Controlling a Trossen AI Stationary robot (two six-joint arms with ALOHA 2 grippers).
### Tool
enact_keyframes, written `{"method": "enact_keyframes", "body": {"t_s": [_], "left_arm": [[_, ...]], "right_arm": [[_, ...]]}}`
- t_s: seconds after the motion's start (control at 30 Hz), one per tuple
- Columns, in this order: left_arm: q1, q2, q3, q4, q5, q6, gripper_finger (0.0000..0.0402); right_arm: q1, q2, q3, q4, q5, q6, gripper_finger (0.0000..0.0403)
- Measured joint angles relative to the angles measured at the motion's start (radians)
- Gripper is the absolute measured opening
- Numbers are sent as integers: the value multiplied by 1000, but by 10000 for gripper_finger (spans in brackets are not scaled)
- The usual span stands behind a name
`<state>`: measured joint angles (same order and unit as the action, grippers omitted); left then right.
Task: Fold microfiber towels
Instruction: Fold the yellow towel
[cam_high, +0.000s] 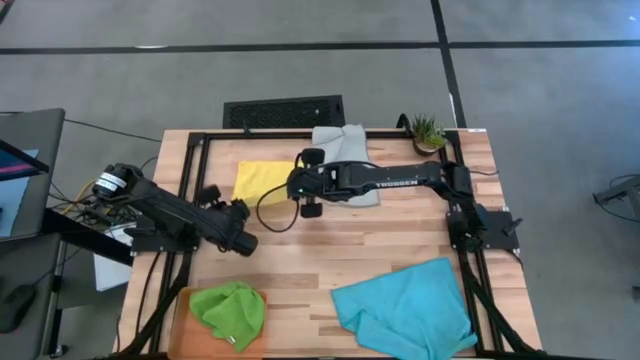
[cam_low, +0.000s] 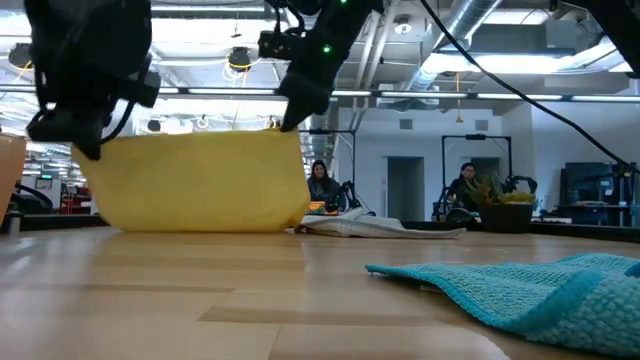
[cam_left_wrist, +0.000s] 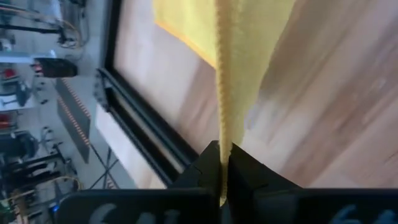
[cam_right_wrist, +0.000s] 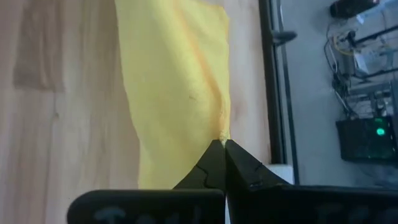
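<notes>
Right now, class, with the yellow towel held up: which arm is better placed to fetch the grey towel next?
The right, probably. The right gripper, shut on the yellow towel, hangs right beside the grey towel. The left gripper grips the yellow towel's opposite edge, farther away.

A soft yellow microfiber towel (cam_low: 200, 182) hangs as a broad sheet between two dark robot grippers, the left gripper (cam_low: 88, 143) pinching one upper corner and the right gripper (cam_low: 290, 122) the other. A rumpled turquoise-blue microfiber towel (cam_low: 530, 285) lies on the pale wooden tabletop (cam_low: 200, 300) nearby.
</notes>
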<state>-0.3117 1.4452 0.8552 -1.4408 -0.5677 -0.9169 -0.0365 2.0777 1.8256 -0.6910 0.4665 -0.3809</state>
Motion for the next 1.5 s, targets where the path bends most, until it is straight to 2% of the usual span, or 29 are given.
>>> {"method": "enact_keyframes", "body": {"t_s": [0.13,0.2,0.37,0.5,0.83,1.1,1.3,1.5], "left_arm": [[-12,0,94,-133,-48,-47,0],[-15,-2,142,-130,-76,-36,0],[-11,-24,226,-129,-74,16,0],[-20,-48,270,-134,-65,11,0],[-103,-53,307,-81,154,-3,0],[-205,-52,307,134,296,-5,0],[-242,-52,307,180,310,-27,0],[-225,-52,288,177,274,-54,0]], "right_arm": [[17,-12,0,-36,18,3,10],[25,-22,-3,-60,44,20,10],[43,-49,0,-112,120,75,11],[73,-65,-2,-176,135,120,10],[176,-73,0,-321,129,210,11],[239,-73,0,-426,79,280,12],[252,-73,0,-429,55,288,12],[211,-61,-1,-421,55,328,12]]}}
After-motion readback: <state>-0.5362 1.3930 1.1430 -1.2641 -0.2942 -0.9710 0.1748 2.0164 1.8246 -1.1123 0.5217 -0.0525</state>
